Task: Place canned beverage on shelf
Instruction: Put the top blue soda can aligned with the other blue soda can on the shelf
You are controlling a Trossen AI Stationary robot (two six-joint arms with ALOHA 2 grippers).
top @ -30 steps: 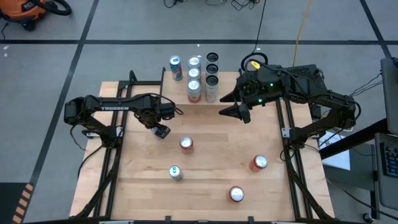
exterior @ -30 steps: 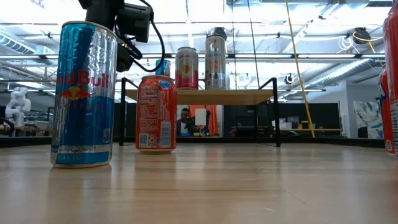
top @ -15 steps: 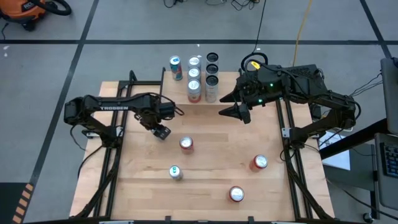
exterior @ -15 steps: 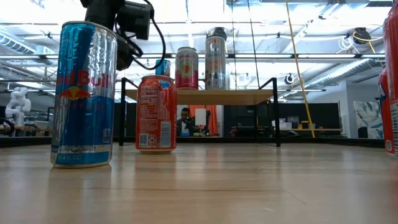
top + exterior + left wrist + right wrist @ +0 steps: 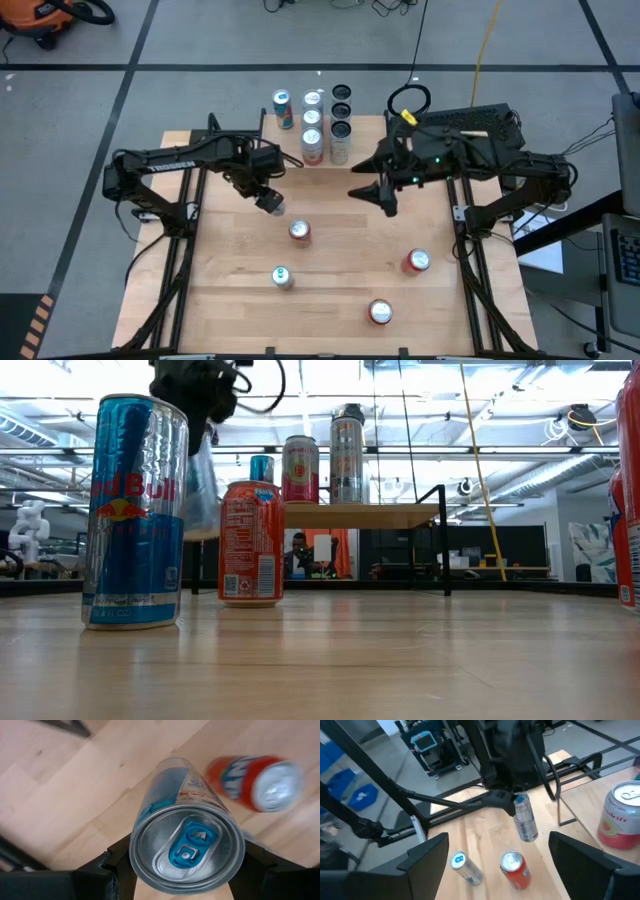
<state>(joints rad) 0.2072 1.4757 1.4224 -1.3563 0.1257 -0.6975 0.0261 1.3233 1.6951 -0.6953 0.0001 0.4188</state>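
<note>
Wood: the light wooden tabletop (image 5: 340,300) has black rails running down its left and right edges.
Left arm: reaches in from the left edge, and the left gripper (image 5: 270,203) hangs above the board left of centre.
Held can: a slim silver-and-blue can (image 5: 186,837), fingers clamped on its sides, lifted clear of the wood and tilted; in the low view it hangs behind the big blue can (image 5: 134,510).
Just right of it: an orange can (image 5: 299,232) stands near, below the held can in the overhead view, not touching it.
Front area: a blue-topped can (image 5: 282,277) stands left of centre, and two red cans (image 5: 380,312) stand toward the right front, well apart.
Shelf: the shelf (image 5: 320,150) sits at the back edge, near the middle, with cans crowding its top in two rows.
On the shelf: one blue can (image 5: 283,109) stands at its left end.
Open room: bare wood lies between the held can and the shelf's front edge.
Right arm: the right gripper (image 5: 384,193) hovers right of the shelf, fingers spread apart, holding nothing.
</note>
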